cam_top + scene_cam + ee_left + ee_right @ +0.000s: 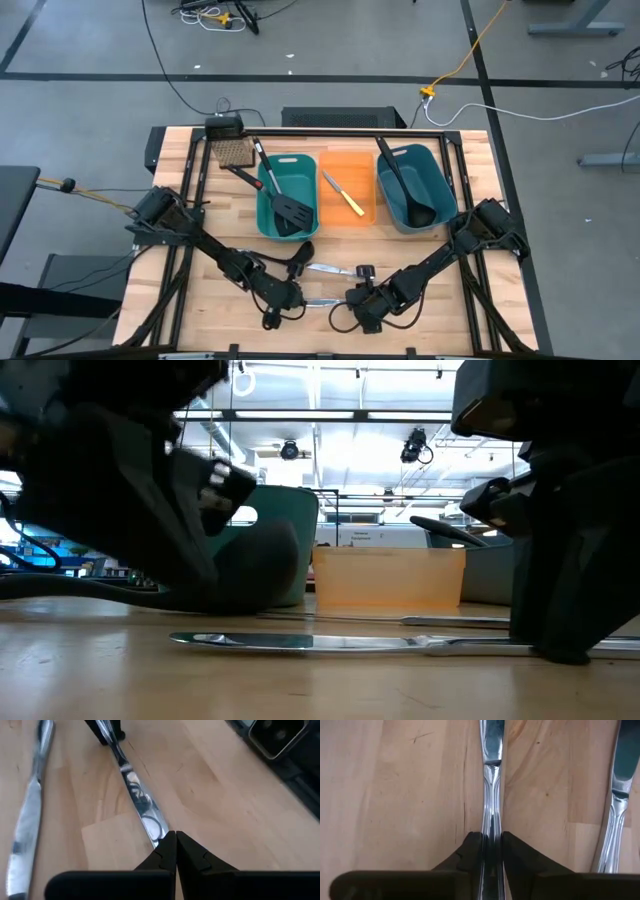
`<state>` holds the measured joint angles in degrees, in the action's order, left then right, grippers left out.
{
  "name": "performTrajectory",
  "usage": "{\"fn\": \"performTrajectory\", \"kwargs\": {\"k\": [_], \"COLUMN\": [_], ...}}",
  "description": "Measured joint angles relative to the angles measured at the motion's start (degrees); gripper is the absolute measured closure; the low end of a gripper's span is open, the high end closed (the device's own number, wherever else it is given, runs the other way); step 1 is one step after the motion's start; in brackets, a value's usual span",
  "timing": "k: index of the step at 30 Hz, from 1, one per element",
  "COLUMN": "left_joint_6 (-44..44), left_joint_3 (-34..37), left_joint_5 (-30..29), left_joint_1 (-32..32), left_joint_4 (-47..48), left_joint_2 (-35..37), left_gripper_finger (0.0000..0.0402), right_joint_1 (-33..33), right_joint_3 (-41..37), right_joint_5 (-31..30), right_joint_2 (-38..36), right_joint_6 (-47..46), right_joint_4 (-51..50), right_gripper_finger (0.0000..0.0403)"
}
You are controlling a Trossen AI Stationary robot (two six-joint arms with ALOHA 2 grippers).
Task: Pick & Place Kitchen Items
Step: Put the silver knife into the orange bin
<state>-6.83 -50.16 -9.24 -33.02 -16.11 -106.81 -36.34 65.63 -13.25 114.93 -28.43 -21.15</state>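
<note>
right gripper (491,847): jaws clamped on near table knife (491,780) handle for lifting | left gripper (175,851): jaws closed empty, tips above that knife's blade end, not touching it | second table knife (615,805): lies beside, untouched

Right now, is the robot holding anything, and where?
Yes. The right gripper pinches a silver knife by its handle. The left gripper is shut above the blade tip, holding nothing.
</note>
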Motion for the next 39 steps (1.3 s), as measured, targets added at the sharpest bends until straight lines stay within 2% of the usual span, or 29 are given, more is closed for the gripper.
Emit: {"fn": "performTrajectory", "kwargs": {"k": [5, 11, 21, 26, 39], "left_joint_6": [0.0, 0.1, 3.5, 3.4, 3.5], "left_joint_3": [0.1, 0.1, 0.1, 0.1, 0.1], "left_joint_5": [-3.4, -3.6, -4.1, -4.1, -4.0], "left_joint_1": [0.1, 0.2, -0.8, -0.7, -0.6], "left_joint_4": [1.2, 0.9, -2.0, -2.1, -2.1], "left_joint_2": [-1.2, -1.9, -2.0, -2.0, -2.0], "left_gripper_finger": [0.0397, 0.0395, 0.0398, 0.0398, 0.0398], "right_joint_1": [0.0, 0.0, 0.0, 0.1, 2.1], "right_joint_3": [0.0, -0.1, -0.2, -0.2, -0.1], "right_joint_5": [-0.1, -0.4, -0.2, 1.0, 8.7], "right_joint_2": [0.0, 0.0, 0.0, 0.0, -0.9], "right_joint_6": [0.3, 0.2, 0.0, -1.3, -3.7], "right_joint_4": [0.2, 0.3, 0.8, 0.8, 0.3], "right_gripper_finger": [0.0331, 0.0312, 0.0318, 0.0301, 0.0243]}}
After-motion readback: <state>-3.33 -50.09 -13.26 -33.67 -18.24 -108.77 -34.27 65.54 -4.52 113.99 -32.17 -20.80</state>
